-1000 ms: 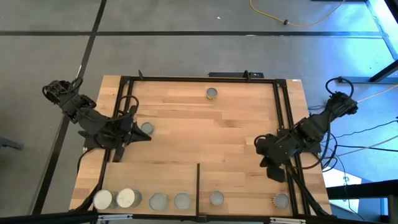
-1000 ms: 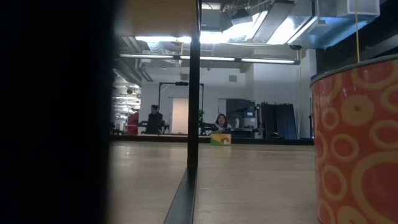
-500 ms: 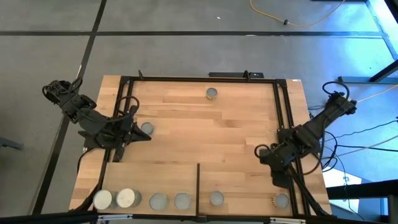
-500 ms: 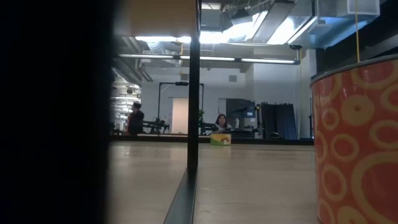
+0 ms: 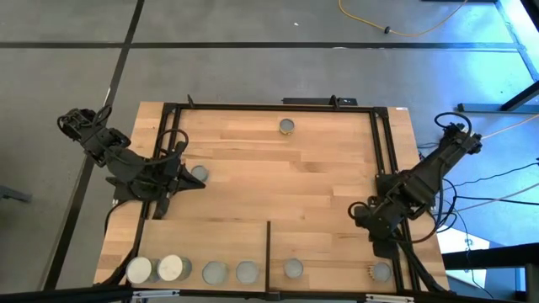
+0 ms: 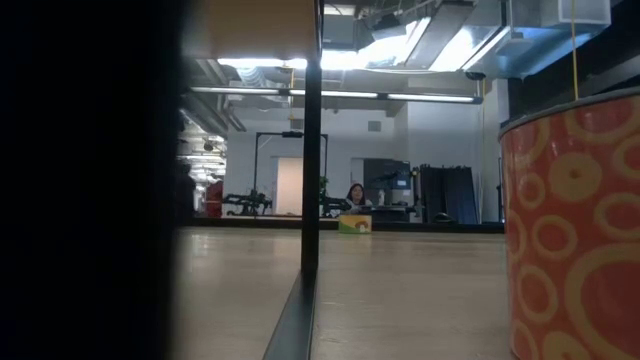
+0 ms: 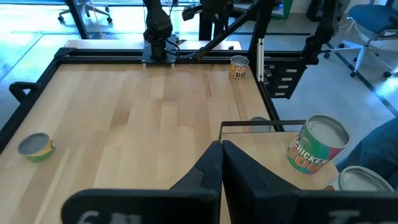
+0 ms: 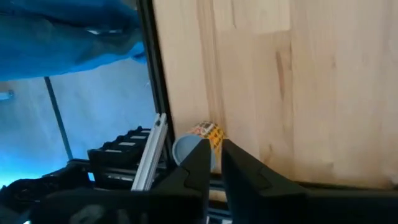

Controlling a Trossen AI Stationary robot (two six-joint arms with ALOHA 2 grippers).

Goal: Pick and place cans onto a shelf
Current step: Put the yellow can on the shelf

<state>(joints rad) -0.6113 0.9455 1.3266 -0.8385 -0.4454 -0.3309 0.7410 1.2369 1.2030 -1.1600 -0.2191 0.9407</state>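
High view: four cans [image 5: 214, 271] are lined along the shelf [image 5: 210, 236] front edge; four remain on the counter [image 5: 278, 168], two to the right of the shelf, one far [image 5: 286, 126], one [image 5: 199, 173] just beside the closed, empty left tool [image 5: 192, 183]. The right tool [image 5: 360, 210] hangs near the right edge, nothing held. Low view: an orange-ringed can [image 6: 572, 225] is seen close up; the tools are not seen. Left wrist view: the fingers [image 7: 208, 167] are pressed together. Right wrist view: the fingers [image 8: 200, 158] are slightly parted, a can [image 8: 202, 137] beyond them. Judged about half done, four cans left.
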